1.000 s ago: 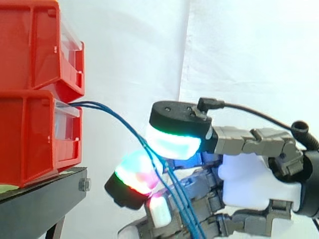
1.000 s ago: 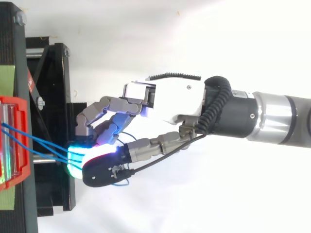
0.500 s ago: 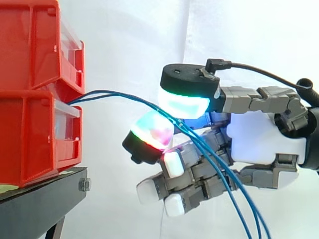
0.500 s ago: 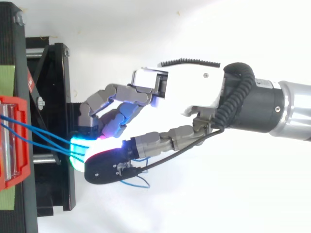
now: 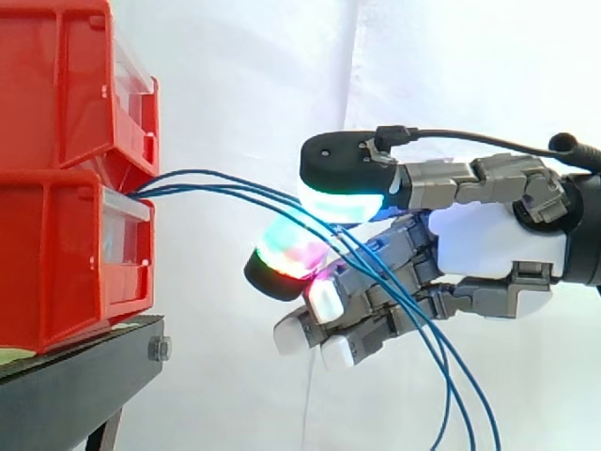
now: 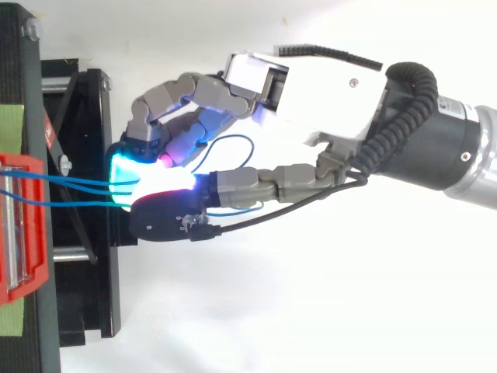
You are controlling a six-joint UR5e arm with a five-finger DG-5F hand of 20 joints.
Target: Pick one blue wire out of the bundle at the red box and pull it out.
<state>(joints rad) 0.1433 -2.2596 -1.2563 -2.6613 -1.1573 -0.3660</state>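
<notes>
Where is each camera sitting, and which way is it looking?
Side view: beside the work at about its height, looking level across at the red bins and blue wires; the hand reaches in from the right edge.
Top view: above the work, looking down on the black stand; the hand and the arm show.
Both share the bins, the wires and the hand pinching them.

I work in a lab test setup: a plain white curtain [image 5: 272, 85] hangs behind stacked red plastic storage bins [image 5: 56, 188] on a black metal stand [image 5: 75, 385].
</notes>
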